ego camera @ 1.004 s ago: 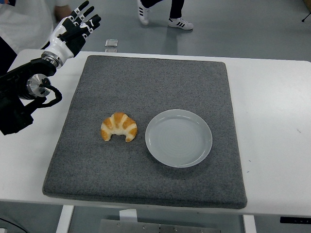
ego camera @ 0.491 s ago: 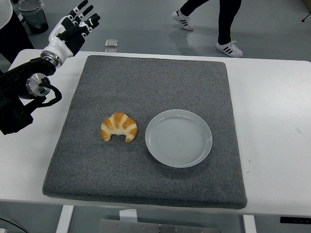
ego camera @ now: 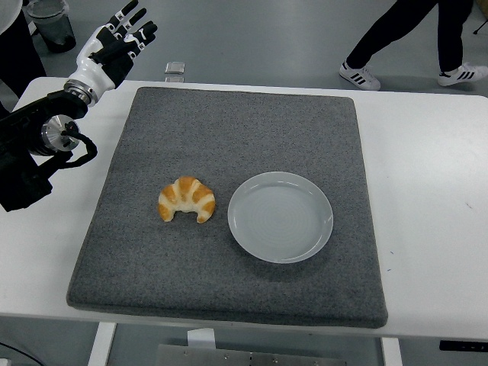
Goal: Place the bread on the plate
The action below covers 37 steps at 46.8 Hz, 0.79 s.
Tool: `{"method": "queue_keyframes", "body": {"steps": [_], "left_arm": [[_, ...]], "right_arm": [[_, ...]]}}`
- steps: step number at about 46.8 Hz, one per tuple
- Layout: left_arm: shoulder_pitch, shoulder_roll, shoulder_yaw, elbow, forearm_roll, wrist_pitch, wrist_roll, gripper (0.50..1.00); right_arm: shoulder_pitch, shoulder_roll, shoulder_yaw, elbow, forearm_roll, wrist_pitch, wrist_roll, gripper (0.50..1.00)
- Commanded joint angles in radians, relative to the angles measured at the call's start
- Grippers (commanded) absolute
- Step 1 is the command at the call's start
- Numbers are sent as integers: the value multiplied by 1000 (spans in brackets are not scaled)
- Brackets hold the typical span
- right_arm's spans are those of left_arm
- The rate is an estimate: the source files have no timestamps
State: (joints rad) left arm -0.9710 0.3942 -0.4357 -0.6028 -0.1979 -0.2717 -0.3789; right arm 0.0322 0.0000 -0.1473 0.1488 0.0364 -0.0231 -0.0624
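Croissant-shaped bread (ego camera: 187,199) lying flat on grey mat (ego camera: 229,198), left of centre, horns pointing toward the near edge. Pale round plate (ego camera: 280,216) just to its right on the same mat, close beside but not touching, nothing on it. Mat spread over white worktop (ego camera: 427,191), covering most of the middle, bare white left at both sides and along the near edge.

Left robot hand (ego camera: 114,46) raised at the far left corner, above the worktop's far edge, well apart from bread and plate. Fingers (ego camera: 131,14) spread wide and pointing up and away, holding nothing. White wrist cuff below the hand, black arm (ego camera: 34,152) running back to the left edge over the bare worktop beside the mat.

Small silver object (ego camera: 174,70) on the floor just beyond the worktop's far edge, too small to make out further. Beyond the worktop at the far right, a person's legs in dark trousers and white shoes (ego camera: 358,75) on grey floor. Bin (ego camera: 52,21) at the far left corner of the view.
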Motion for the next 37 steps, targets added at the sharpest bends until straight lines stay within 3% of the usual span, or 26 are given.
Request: {"method": "queue_keyframes", "body": {"steps": [1,28,37], "left_arm": [[0,0,0,0,0,0,0,990],[-3,2,6,-2,0,0,0,990],[-6,43,15,-35,3,3,0,990]], "right_arm": [[0,0,0,0,-1,0,1,930],[0,0,0,0,0,2,1,930],[-1,0,0,0,-1,0,1,930]]}}
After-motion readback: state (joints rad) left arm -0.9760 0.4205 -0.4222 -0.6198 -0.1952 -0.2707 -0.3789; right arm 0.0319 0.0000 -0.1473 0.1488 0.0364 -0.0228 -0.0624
